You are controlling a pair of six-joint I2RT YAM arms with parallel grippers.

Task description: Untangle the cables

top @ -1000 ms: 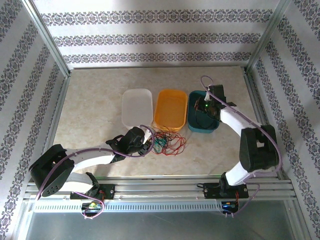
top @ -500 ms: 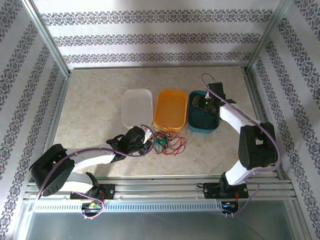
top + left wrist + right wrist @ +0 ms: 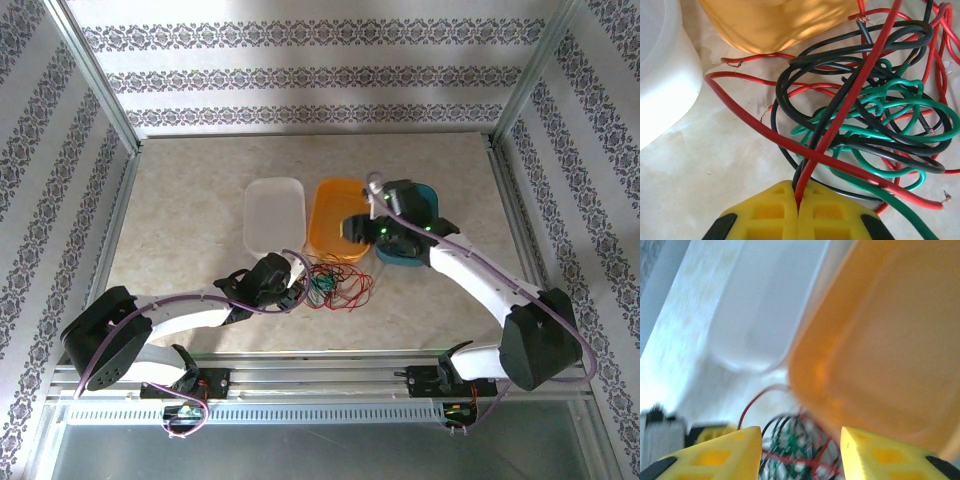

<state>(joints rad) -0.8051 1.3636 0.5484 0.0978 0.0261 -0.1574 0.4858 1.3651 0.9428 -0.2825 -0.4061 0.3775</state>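
Observation:
A tangle of thin red, green and black cables (image 3: 335,285) lies on the table just in front of the orange tray (image 3: 340,218). In the left wrist view the knot (image 3: 865,110) spreads out ahead of my left gripper (image 3: 799,205), whose yellow fingers (image 3: 765,215) are shut on a red cable and a black one beside it. My left gripper (image 3: 296,290) sits at the tangle's left edge. My right gripper (image 3: 362,228) hangs open over the orange tray (image 3: 880,350), with the blurred cables (image 3: 800,450) showing between its fingers (image 3: 720,455).
A white tray (image 3: 274,214) stands left of the orange one and a teal tray (image 3: 420,232) right of it, partly under my right arm. The white tray's rim (image 3: 665,80) is close on the left of the knot. Bare marble table lies at the left and far side.
My right arm has swung left from over the teal tray to over the orange tray, toward the tangle. The left gripper and the cables have stayed put.

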